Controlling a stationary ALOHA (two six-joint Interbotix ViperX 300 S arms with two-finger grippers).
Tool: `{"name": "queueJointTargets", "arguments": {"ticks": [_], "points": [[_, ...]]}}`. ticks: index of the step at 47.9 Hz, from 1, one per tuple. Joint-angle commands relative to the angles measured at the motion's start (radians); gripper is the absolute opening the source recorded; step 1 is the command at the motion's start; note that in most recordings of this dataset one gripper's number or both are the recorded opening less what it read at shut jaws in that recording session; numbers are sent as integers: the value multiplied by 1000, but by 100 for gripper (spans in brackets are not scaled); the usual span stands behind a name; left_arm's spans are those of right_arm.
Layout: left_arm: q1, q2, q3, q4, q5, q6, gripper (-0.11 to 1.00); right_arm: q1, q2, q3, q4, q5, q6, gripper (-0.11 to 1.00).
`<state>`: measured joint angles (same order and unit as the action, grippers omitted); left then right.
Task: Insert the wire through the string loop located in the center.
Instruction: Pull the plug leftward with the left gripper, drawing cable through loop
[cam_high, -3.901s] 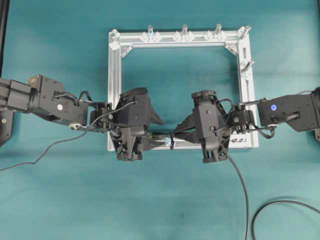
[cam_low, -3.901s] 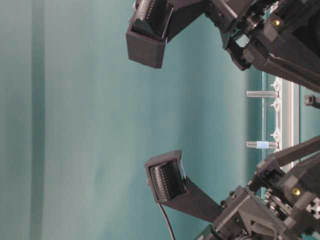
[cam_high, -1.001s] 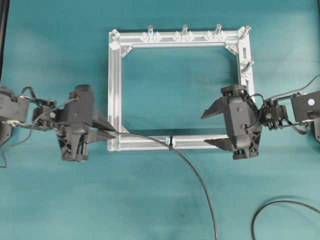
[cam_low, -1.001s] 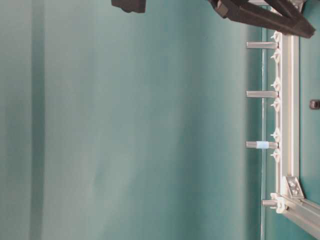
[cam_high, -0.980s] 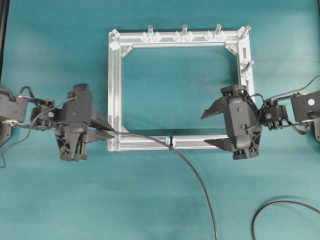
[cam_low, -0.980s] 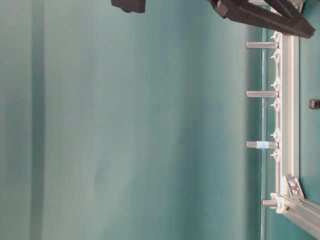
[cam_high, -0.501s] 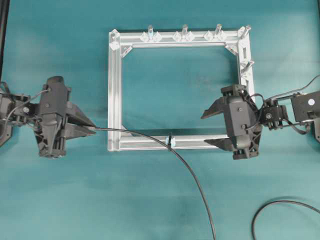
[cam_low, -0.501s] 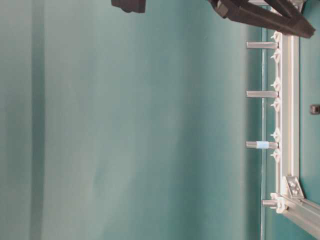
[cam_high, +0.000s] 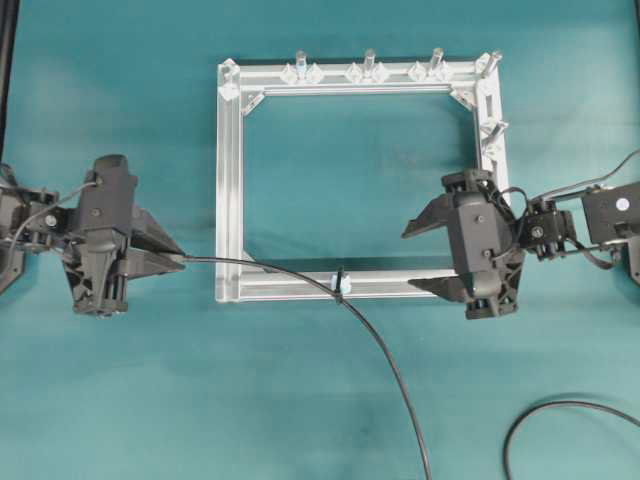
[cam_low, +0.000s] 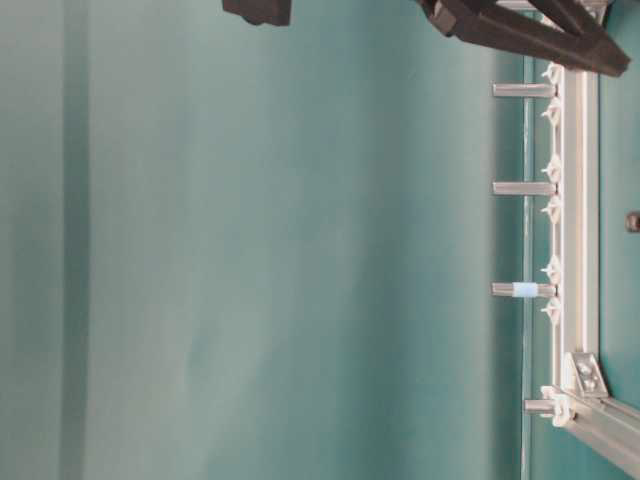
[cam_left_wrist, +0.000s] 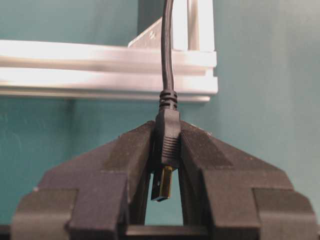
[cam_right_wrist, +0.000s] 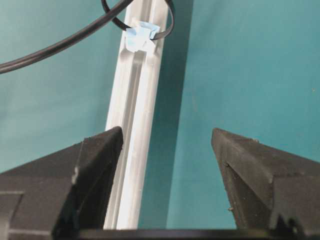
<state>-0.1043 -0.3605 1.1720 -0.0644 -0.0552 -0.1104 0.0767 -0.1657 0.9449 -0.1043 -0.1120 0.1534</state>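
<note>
The wire (cam_high: 385, 350) is a thin black cable that rises from the bottom edge and passes through the string loop (cam_high: 342, 279) on the near bar of the silver frame (cam_high: 228, 180). It then crosses the frame's near-left corner to my left gripper (cam_high: 181, 261), left of the frame. That gripper (cam_left_wrist: 167, 134) is shut on the wire's dark plug (cam_left_wrist: 168, 140), whose metallic tip points back between the fingers. My right gripper (cam_high: 410, 258) stands open over the near bar, right of the loop. Its view shows the loop (cam_right_wrist: 170, 27) and its pale blue tag (cam_right_wrist: 140, 36) ahead of the gripper (cam_right_wrist: 166, 136), which holds nothing.
Upright silver pegs (cam_high: 369, 62) line the frame's far bar and right side, and they also show in the table-level view (cam_low: 522, 188). A second black cable (cam_high: 560, 408) curls on the teal cloth at the bottom right.
My left gripper has moved left, away from the frame, drawing the plug and more wire through the loop. The right gripper has moved right and opened.
</note>
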Motion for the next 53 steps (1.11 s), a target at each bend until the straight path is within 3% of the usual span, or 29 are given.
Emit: {"name": "queueJointTargets", "arguments": {"ticks": [1,24,41,43,53], "points": [[5,21,-6,-2,-9,-9,16,2,-21,-8,3,-8,0,73],[-8,137,-15,-2,-77,-9,11,3,-21,-8,3,-6,0,73],[-8,124,-41,-2,28,-6,11,3,-21,-8,3,-8,0,73],[-8,121,-46,-2,44,-6,16,2,-21,-8,3,-8,0,73],[-8,107,-52,-2,69,-6,75,2,-21,-8,3,-8,0,73]]}}
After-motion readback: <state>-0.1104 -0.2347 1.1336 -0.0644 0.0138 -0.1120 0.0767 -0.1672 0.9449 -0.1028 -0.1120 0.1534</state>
